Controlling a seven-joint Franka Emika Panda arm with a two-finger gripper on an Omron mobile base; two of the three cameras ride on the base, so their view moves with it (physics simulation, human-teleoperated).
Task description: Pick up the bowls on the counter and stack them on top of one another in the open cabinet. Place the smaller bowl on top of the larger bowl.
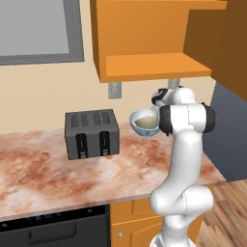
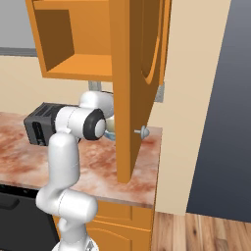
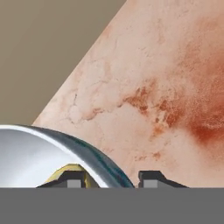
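The larger bowl [image 1: 144, 122], white with a blue outside, hangs in the air above the counter [image 1: 48, 169], just right of the toaster and below the cabinet [image 1: 154, 65]. My gripper [image 3: 111, 180] is shut on its rim [image 3: 100, 159], one finger inside and one outside. An olive-yellow shape [image 3: 72, 168] sits inside the bowl by the inner finger; it looks like the smaller bowl [image 1: 146, 125] nested there. In the right base view a sliver of the larger bowl [image 2: 112, 132] peeks out between my arm and the open cabinet door.
A dark toaster [image 1: 91, 134] stands on the counter left of the bowl. The open cabinet door [image 2: 132, 88] hangs down close on the arm's right, its knob [image 2: 143, 131] near bowl height. A black appliance [image 1: 53, 226] sits under the counter.
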